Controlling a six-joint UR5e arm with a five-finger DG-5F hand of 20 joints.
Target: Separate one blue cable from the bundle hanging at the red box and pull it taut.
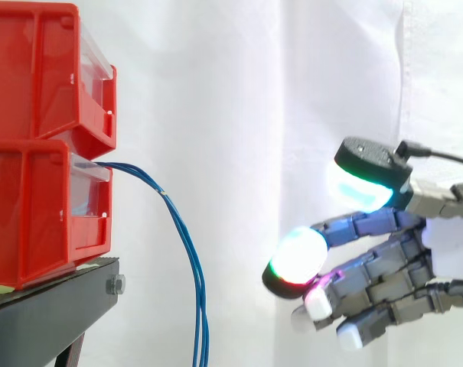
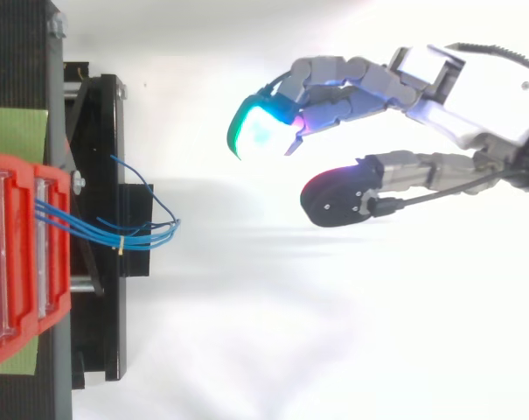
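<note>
Nearest us, the robot's grey jointed hand [image 1: 384, 267] with glowing pads enters from the right of the side view, its fingers loosely extended leftward and its thumb spread above them, so that a wide gap stands between; we see nothing held in it; its foremost fingertip pad [image 1: 298, 256], glowing white with a green and red rim, lies well apart from the bundle of thin blue cables [image 1: 187, 245]. We find that bundle issuing from the front of the lower red plastic bin [image 1: 32, 214], arching outward, then hanging slack past the edge of the black metal stand [image 1: 55, 306] and out at the bottom of the side view; seen from above, the same bundle [image 2: 115, 229] fans across the stand, bound by a small yellow tie [image 2: 121, 248], with one loose end standing off to one side. We judge the task barely begun: no cable is singled out, none is touched, none is taut; reaching the bundle, picking one cable from it and drawing it tight all remain. As to surface and room: the upper red plastic bin [image 1: 32, 69] sits stacked upon the lower, each with a clear front; both rest on the stand, over a flat green sheet [image 2: 15, 127]; a white curtain [image 1: 239, 92] closes the scene behind.
</note>
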